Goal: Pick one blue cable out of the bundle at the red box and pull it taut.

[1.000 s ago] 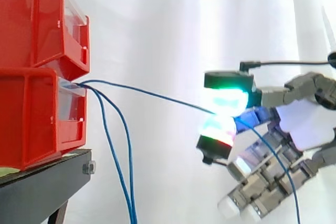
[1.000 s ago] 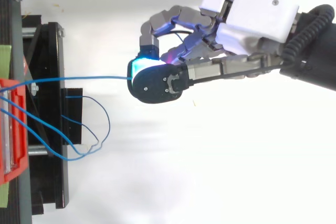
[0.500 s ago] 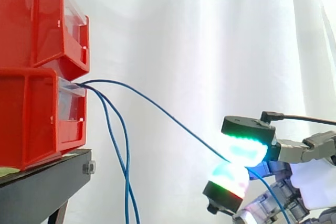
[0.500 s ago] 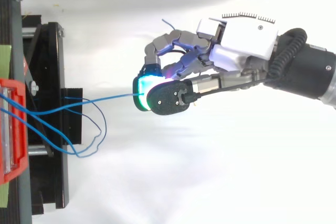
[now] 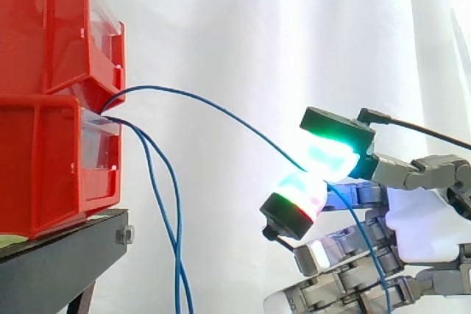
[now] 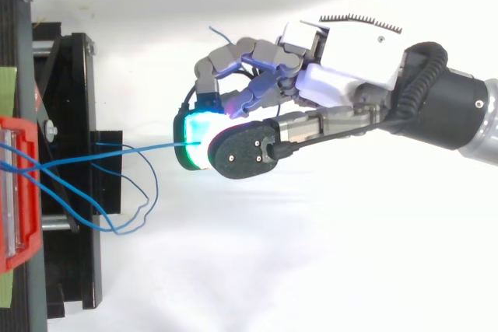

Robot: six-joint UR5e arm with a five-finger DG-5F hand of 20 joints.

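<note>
One blue cable (image 5: 213, 111) arcs out of the lower red box (image 5: 51, 159) and runs rightward to my hand (image 5: 412, 215). Two glowing fingertips (image 5: 330, 159) pinch that cable, with green and cyan light at the pinch. The cable bows upward in a loose curve between box and hand. Past the pinch its free end drops down in front of the curled fingers. From above, the same cable (image 6: 124, 155) runs nearly straight from the red box (image 6: 15, 192) to my hand (image 6: 342, 52). Two other blue cables (image 5: 173, 240) hang down from the box.
A second red box (image 5: 59, 27) is stacked on the lower one, both on a black stand (image 5: 59, 262). A white curtain hangs behind. The hanging cables loop over the black stand (image 6: 78, 192) in the top view.
My hand has moved toward the red boxes and up from its low point half a second ago. The held cable went from nearly straight to a slack upward arc.
</note>
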